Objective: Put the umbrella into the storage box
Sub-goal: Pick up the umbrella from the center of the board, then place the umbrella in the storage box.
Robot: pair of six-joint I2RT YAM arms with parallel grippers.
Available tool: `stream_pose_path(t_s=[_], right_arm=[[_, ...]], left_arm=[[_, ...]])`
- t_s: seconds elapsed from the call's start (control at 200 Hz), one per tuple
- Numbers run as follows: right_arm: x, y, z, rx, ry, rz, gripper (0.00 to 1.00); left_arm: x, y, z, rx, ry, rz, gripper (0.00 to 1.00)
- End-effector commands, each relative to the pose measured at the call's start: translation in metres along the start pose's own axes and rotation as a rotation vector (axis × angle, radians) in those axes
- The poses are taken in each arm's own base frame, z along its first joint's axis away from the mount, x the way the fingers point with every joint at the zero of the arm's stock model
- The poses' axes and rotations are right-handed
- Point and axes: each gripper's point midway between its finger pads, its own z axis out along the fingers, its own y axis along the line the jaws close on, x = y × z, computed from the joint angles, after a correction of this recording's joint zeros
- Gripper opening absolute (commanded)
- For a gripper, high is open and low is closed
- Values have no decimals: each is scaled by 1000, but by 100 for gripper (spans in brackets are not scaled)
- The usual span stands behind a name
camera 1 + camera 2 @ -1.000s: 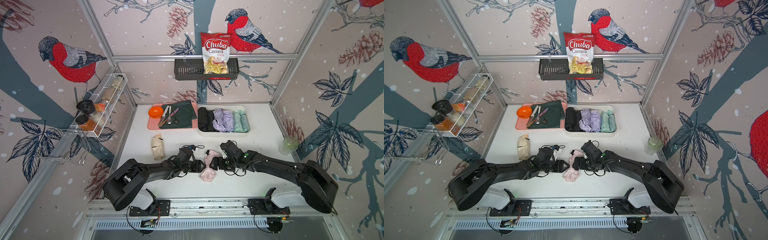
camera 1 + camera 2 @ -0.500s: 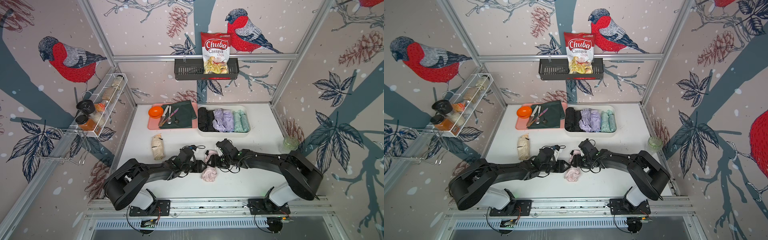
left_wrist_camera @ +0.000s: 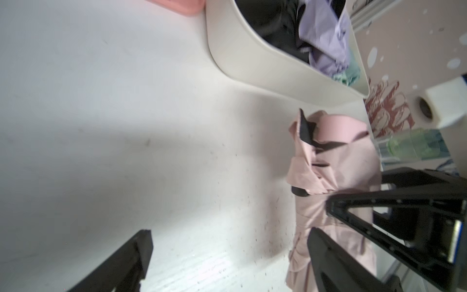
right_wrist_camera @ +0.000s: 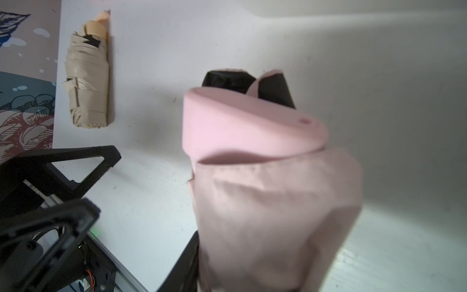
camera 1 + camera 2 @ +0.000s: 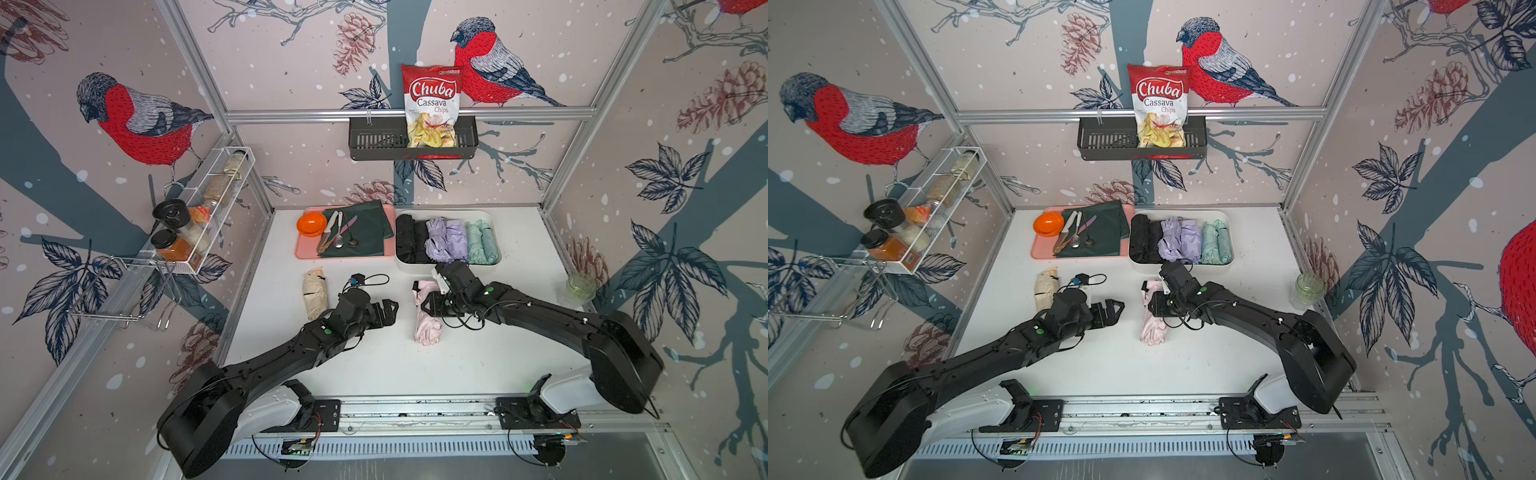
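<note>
Robotics laboratory test cell, dressed as a domestic corner. Silver aluminium frame bars (image 5: 291, 115) carry panel walls papered with a red bullfinch and pinecone print (image 5: 141, 124). A black jointed left robot arm (image 5: 291, 357) and a matching right robot arm (image 5: 552, 324) bolt to a grey metal rail (image 5: 415, 409) at 6 o'clock of the white desk (image 5: 374, 365).

Household props:
- **12 o'clock:** black slotted wall basket (image 5: 374, 143) with a red cassava chips bag (image 5: 431, 99).
- **9 o'clock:** white wire spice rack (image 5: 198, 261).
- **11 o'clock:** flat pink tray (image 5: 305, 249).
- **1 o'clock:** cream-white plastic storage box (image 5: 413, 267).

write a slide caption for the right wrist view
Right wrist view: pink umbrella held in the right gripper, open left gripper alongside, beige umbrella lying on the table beyond.
</note>
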Motion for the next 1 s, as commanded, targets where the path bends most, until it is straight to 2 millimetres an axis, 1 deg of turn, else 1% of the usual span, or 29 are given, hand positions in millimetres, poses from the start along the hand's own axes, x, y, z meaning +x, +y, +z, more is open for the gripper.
stream_pose_path(t_s=[0.0,0.025,0.1,0.22,0.285,0.29,0.305,0.32,0.365,0.405,0.43,0.51,0.63,0.775,0.996], right_arm=[[-24,-6,-32,63,-61,-101,30],[-33,-5,-41,72,-81,-116,30],[-60,-11,-69,125,-146,-138,30],[-103,-33,-106,245,-256,-151,30],[-123,-49,-121,300,-306,-140,30],[-126,-53,-123,309,-311,-132,30],[-129,-55,-125,315,-317,-130,30],[-135,-62,-129,328,-329,-118,30],[-148,-75,-136,354,-349,-100,30],[-160,-91,-143,390,-373,-68,30],[-165,-97,-146,401,-380,-60,30],[-184,-115,-149,408,-399,-44,30],[-204,-142,-142,407,-384,-18,30],[-219,-165,-120,383,-317,-4,30],[-234,-191,-86,360,-234,1,29]], left_arm=[[-30,19,-15,-98,-148,-21,99],[-36,20,-19,-106,-175,-21,99],[-53,23,-27,-132,-249,-27,99],[-75,31,-38,-174,-357,-66,99],[-85,34,-42,-185,-406,-95,99],[-86,34,-42,-184,-410,-97,99],[-88,34,-43,-185,-417,-99,99],[-90,35,-43,-185,-424,-101,99],[-95,36,-44,-186,-441,-108,99],[-99,37,-44,-188,-448,-107,99],[-101,37,-44,-188,-450,-106,99],[-106,39,-41,-200,-444,-92,99],[-108,47,-35,-221,-427,-98,98],[-110,54,-30,-223,-416,-124,98],[-110,67,-29,-245,-412,-150,98]])
